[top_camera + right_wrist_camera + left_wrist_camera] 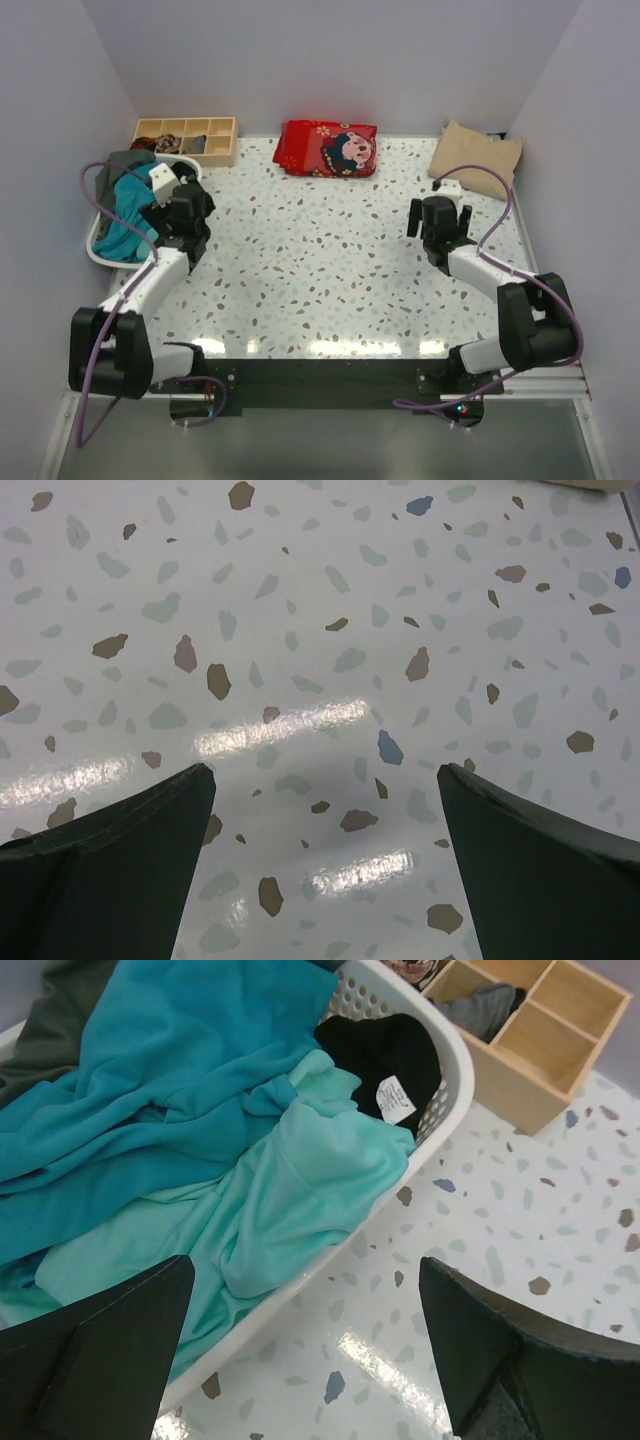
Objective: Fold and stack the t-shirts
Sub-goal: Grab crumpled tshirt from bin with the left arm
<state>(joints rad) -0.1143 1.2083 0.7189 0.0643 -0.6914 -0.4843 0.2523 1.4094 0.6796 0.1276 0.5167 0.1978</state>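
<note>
A white laundry basket (98, 250) at the table's left edge holds crumpled t-shirts. The left wrist view shows a light mint one (300, 1170) spilling over the rim (440, 1090), a darker teal one (150, 1080), a black one (385, 1050) with a white label and a grey-green one (50, 1030). A folded beige t-shirt (476, 155) lies at the back right corner. My left gripper (188, 200) (305, 1270) hangs open just beside the basket's rim, holding nothing. Over bare speckled tabletop on the right, my right gripper (438, 222) (325, 775) is open and empty.
A wooden compartment box (185, 138) (540, 1040) stands behind the basket at the back left. A folded red patterned cloth (327, 148) lies at the back centre. Walls close the table on three sides.
</note>
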